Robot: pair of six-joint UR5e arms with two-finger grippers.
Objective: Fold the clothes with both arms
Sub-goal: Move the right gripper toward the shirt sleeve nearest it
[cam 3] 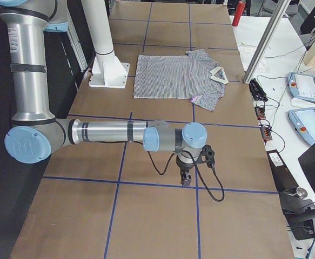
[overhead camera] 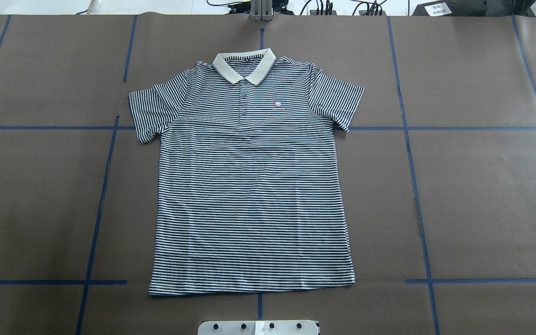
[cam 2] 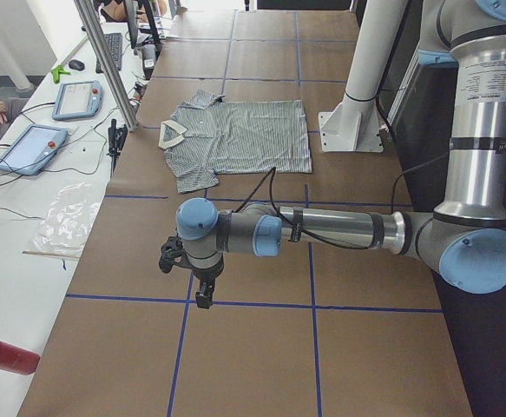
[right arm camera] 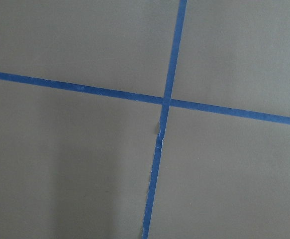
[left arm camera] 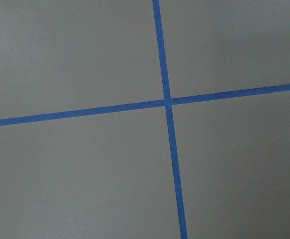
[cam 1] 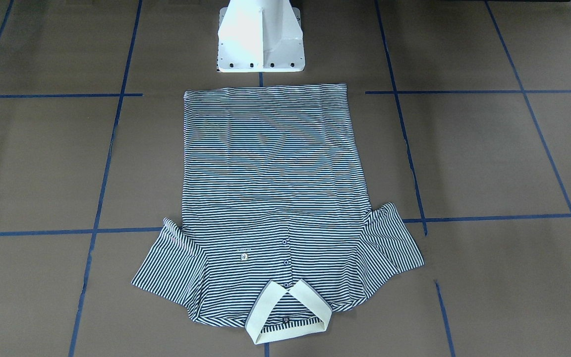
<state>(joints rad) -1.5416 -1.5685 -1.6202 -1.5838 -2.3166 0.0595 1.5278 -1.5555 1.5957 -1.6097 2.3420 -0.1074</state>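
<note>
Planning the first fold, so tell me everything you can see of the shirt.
The shirt is a short-sleeved polo with thin navy-and-white stripes, a cream collar, a button placket and a small chest logo. It lies flat, front up, unfolded, sleeves spread, collar farthest from the white base, hem nearest it. Only the brown table touches it.

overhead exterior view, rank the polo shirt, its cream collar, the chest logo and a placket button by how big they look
1. polo shirt, by far the largest
2. cream collar
3. chest logo
4. placket button, only a tiny dot
</note>
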